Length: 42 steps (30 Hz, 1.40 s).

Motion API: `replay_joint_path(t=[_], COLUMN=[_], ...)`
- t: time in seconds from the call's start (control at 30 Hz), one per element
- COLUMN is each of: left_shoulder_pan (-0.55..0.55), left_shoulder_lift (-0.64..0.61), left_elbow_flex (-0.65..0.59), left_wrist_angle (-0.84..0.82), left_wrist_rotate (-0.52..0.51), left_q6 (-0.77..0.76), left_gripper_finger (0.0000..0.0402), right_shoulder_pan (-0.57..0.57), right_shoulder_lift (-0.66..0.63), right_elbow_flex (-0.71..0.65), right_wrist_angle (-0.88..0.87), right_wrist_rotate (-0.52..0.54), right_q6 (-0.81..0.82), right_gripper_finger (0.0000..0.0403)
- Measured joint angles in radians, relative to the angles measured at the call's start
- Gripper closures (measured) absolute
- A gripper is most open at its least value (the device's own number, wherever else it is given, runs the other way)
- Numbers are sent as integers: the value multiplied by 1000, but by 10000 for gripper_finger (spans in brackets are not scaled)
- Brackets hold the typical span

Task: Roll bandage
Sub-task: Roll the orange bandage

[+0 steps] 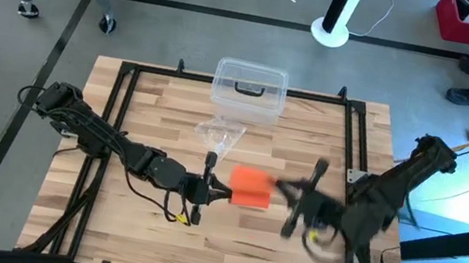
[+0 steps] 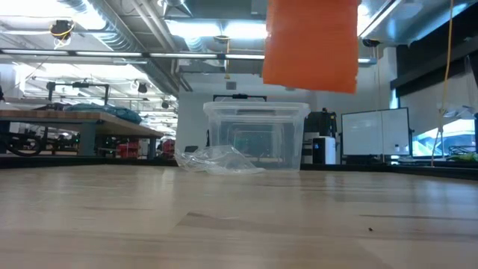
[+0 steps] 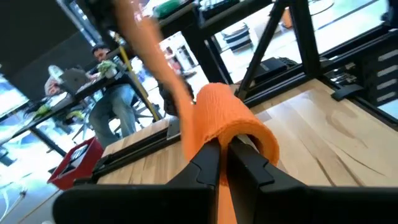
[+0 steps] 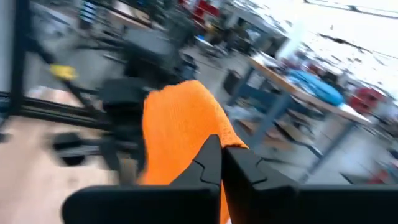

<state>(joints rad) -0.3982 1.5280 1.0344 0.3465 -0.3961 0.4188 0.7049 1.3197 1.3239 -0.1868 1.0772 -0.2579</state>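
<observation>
The bright orange bandage (image 1: 251,188) is held between my two grippers above the middle of the table. In the low view it hangs as a broad orange band (image 2: 310,45), clear of the tabletop. My left gripper (image 1: 218,188) is shut on its left side and my right gripper (image 1: 278,188) is shut on its right side. In the left wrist view the bandage (image 3: 224,118) loops over the fingers, and a strip (image 3: 146,37) runs away from it. In the right wrist view the bandage (image 4: 180,124) stands just past the fingers. My left gripper pinches a fold of the bandage (image 3: 225,140) between its two fingers, coming level from the table's left. The fabric curls over the fingertips (image 3: 208,158) in a loop and is lifted clear of the table. My right gripper pinches the bandage's edge (image 4: 217,134) between its two fingers, coming about level from the table's right. The fabric spreads out beyond the fingertips (image 4: 208,155) and is lifted clear of the table.
A clear plastic box with a dark handle (image 1: 249,85) stands at the table's far edge, seen also in the low view (image 2: 256,134). A small transparent plastic piece (image 1: 218,135) lies in front of it. A black frame (image 1: 351,141) borders the table.
</observation>
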Motion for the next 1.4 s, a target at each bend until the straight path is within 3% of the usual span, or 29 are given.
replay_joint_path(t=[0.27, 0.5, 0.73, 0.93, 1.2, 1.4], left_shoulder_pan=[-50, -102, -112, -85, -10, 1], left_shoulder_lift=[0, 0, 0, 0, 0, 1], left_elbow_flex=[1, 44, 44, 44, 6, -32], left_wrist_angle=[64, 108, 114, 98, 95, 202], left_wrist_rotate=[32, 34, 34, 34, 32, 43], left_q6=[74, 119, 113, 60, -89, -115], left_gripper_finger=[391, 391, 391, 391, 391, 398], right_shoulder_pan=[-226, -371, -453, -447, -341, -179], right_shoulder_lift=[-111, -100, -90, -95, -120, -121], right_elbow_flex=[-48, -126, -156, -6, 68, 2], right_wrist_angle=[-335, -452, -524, -736, -809, -818], right_wrist_rotate=[-43, -257, -567, -731, -730, -542], right_q6=[281, 458, 577, 658, 744, 795], right_gripper_finger=[391, 375, 250, 162, 132, 132])
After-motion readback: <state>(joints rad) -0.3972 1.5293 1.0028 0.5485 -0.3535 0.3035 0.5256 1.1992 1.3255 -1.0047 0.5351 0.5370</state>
